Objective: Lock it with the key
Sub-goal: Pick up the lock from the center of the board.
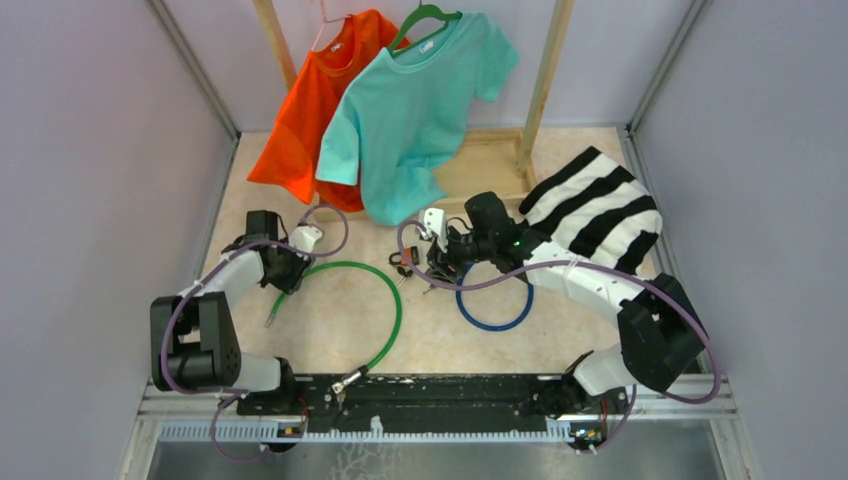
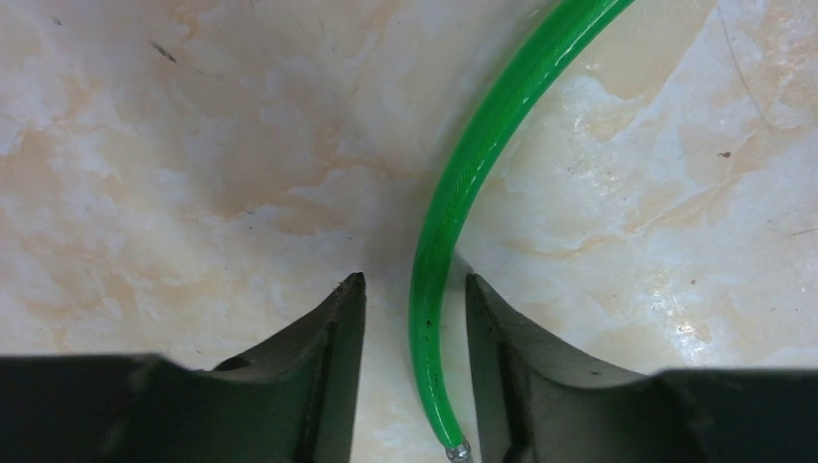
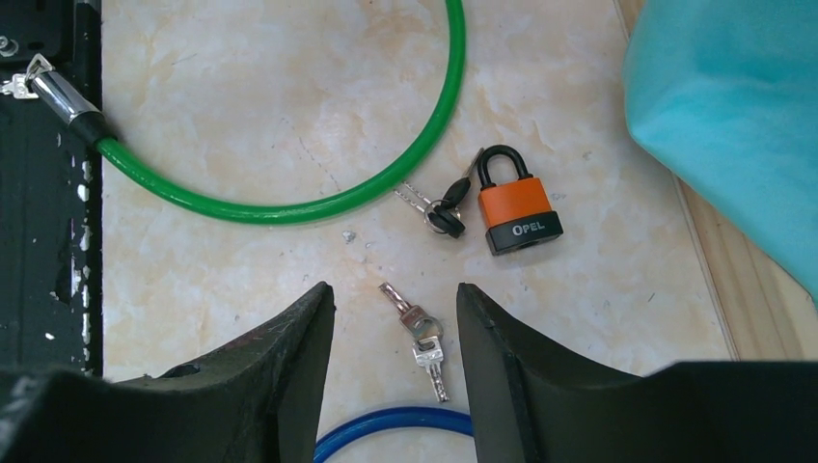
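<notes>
An orange and black padlock (image 3: 516, 209) marked OPEL lies on the marble table with a black-headed key bunch (image 3: 439, 210) beside its shackle. A pair of silver keys (image 3: 418, 336) on a ring lies between the fingers of my right gripper (image 3: 395, 299), which is open well above them. My left gripper (image 2: 415, 289) is open, its fingers on either side of the green cable (image 2: 463, 174) near its metal tip (image 2: 457, 450). In the top view the right gripper (image 1: 432, 262) sits by the padlock (image 1: 405, 262), the left gripper (image 1: 288, 275) at the green cable's (image 1: 385, 285) free end.
A blue cable ring (image 1: 495, 300) lies under the right arm and shows in the right wrist view (image 3: 395, 429). The green cable's lock barrel (image 3: 60, 96) rests on the black base rail (image 1: 440, 392). Orange (image 1: 315, 110), teal (image 1: 415, 105) and striped (image 1: 600, 210) shirts are at the back.
</notes>
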You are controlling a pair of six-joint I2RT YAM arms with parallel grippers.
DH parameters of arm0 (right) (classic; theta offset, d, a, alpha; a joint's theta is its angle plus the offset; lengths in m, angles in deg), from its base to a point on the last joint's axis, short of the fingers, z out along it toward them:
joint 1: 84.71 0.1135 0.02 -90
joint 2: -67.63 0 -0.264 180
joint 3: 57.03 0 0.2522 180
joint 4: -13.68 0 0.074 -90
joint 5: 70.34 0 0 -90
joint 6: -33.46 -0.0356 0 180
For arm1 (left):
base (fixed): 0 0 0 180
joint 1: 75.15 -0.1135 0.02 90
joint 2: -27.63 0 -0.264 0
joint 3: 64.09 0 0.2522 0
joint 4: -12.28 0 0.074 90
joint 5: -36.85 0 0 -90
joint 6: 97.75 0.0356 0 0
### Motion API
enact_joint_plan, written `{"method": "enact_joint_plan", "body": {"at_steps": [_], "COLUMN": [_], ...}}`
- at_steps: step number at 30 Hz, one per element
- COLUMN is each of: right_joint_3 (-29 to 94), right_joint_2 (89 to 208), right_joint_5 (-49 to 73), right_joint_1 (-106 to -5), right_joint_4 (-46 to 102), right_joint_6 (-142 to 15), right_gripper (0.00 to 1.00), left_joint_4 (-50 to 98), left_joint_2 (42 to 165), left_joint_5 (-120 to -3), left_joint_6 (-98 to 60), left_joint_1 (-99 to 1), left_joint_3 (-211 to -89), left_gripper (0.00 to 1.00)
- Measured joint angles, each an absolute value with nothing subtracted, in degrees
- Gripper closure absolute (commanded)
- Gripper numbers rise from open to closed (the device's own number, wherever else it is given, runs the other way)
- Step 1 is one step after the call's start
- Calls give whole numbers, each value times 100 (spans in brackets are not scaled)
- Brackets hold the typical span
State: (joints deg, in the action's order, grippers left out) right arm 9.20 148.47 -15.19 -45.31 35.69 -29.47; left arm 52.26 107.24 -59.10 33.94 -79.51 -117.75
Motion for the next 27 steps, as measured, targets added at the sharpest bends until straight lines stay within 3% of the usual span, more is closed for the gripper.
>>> {"method": "enact_joint_plan", "body": {"at_steps": [7, 12, 27], "right_joint_3": [881, 881, 887], "right_joint_2": [14803, 14670, 14904], "right_joint_5": [-1524, -1563, -2258], "right_joint_1": [-4553, -4551, -4290], "right_joint_4": [3567, 3716, 3812], "right_joint_6": [-2901, -2692, -2672], "right_gripper": [50, 49, 46], "left_joint_4": [5211, 5272, 7381], "left_joint_2": [10722, 10681, 10093], "left_joint_5": [-6011, -6186, -7329], "left_joint_6": [3344, 3318, 3348], "left_joint_1": [-7951, -7953, -7971], "left_joint_3": [-11720, -11700, -12605], "left_gripper": [77, 100, 100]}}
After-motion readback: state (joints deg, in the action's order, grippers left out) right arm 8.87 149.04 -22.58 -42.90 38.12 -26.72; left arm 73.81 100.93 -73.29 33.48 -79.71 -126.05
